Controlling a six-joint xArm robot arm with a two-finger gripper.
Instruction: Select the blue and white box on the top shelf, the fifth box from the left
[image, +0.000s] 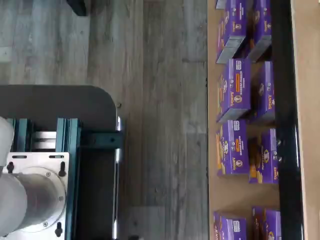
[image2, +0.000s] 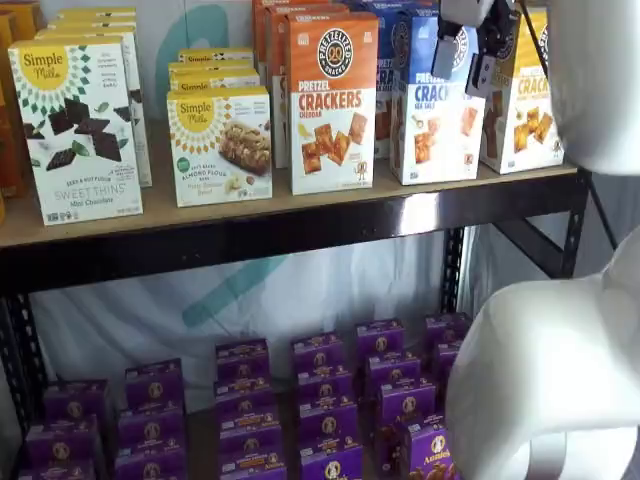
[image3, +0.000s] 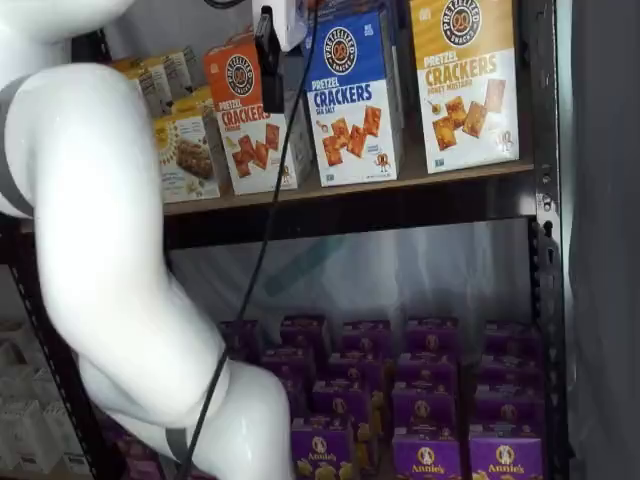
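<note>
On the tan wooden top shelf (image2: 300, 205) w/ dark metal front rail, the tall blue-and-white cardboard cracker box (image3: 355, 95) stands between orange-topped Cheddar box (image2: 332, 100) at 9 o'clock and yellow-topped box (image3: 465, 80) at 3. White-bodied, black-fingered gripper (image2: 480, 45) hangs before it; grip can't be told.

light: even, bright | glare: glossy front rail (image: 286, 120) | near arm (image3: 100, 250) — soft, overexposed | shadows — faint
</note>
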